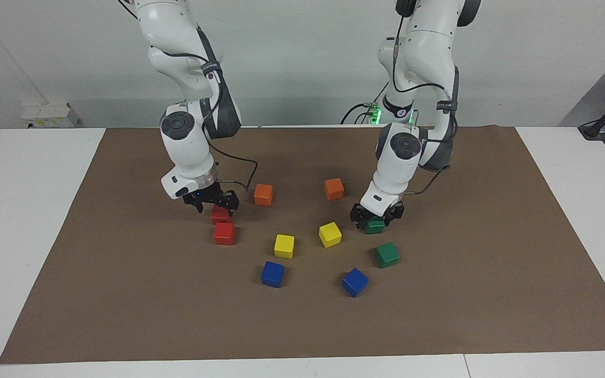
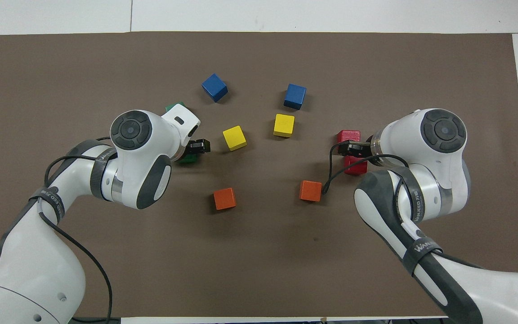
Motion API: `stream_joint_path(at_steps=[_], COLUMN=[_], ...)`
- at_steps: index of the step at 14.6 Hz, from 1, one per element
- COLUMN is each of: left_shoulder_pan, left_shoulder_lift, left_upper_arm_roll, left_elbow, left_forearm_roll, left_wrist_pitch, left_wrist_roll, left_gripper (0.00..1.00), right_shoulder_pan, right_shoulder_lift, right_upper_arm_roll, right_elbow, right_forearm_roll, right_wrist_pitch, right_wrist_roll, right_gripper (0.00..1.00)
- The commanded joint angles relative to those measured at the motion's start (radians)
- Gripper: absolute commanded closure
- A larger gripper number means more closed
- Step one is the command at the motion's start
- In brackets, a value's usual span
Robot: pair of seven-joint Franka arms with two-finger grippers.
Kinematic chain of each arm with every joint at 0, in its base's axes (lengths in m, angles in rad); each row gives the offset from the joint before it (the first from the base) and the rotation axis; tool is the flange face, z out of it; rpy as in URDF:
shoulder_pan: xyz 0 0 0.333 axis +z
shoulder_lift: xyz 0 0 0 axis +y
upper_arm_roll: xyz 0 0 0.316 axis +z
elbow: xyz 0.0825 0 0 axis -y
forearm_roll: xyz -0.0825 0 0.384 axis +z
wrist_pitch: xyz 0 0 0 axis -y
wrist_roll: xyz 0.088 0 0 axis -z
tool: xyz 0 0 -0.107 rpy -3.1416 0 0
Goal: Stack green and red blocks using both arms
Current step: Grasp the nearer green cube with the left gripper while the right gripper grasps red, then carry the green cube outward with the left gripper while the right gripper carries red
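On the brown mat, left gripper (image 1: 376, 218) straddles nearer small matte green cube (image 1: 374, 227), right gripper (image 1: 212, 201) spread over nearer red cube (image 1: 220, 214); probably light, rigid, pinch flat opp. sides

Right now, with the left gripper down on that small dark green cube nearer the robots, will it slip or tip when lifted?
The small dark green cube looks stiff and flat-sided, so it probably won't roll or tip. Its matte faces should grip well. The left gripper straddles it; it seems light.
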Motion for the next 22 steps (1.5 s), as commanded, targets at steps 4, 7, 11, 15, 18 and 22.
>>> stream_joint_path(at_steps=[4,7,11,15,18,22], left_shoulder_pan=[-0.022,0.024,0.205,0.461,0.576,0.601], left_shoulder_lift=[0.004,-0.049,-0.143,-0.154,-0.158,-0.143], left_upper_arm_roll=[0.018,0.032,0.03,0.029,0.029,0.029], left_elbow=[0.009,0.029,0.024,0.0,-0.034,-0.143], left_forearm_roll=[0.029,0.029,0.03,0.03,0.03,0.029], left_wrist_pitch=[-0.031,-0.095,-0.197,-0.186,-0.148,0.015], left_wrist_roll=[-0.022,-0.004,0.146,0.457,0.599,0.637], left_gripper=[1.0,1.0,1.0,1.0,1.0,1.0], right_shoulder_pan=[0.01,0.008,0.01,0.013,0.033,0.03], right_shoulder_lift=[0.004,0.015,0.024,0.03,0.027,-0.025], right_upper_arm_roll=[-0.001,-0.001,-0.001,-0.001,-0.001,-0.001], right_elbow=[-0.029,-0.033,-0.076,-0.079,-0.079,-0.017], right_forearm_roll=[0.01,0.01,0.01,0.01,0.009,-0.002], right_wrist_pitch=[0.036,0.036,0.134,0.137,0.116,-0.045], right_wrist_roll=[0.011,0.005,0.007,0.008,0.002,-0.01], right_gripper=[0.01,0.01,0.01,0.08,0.76,0.94])
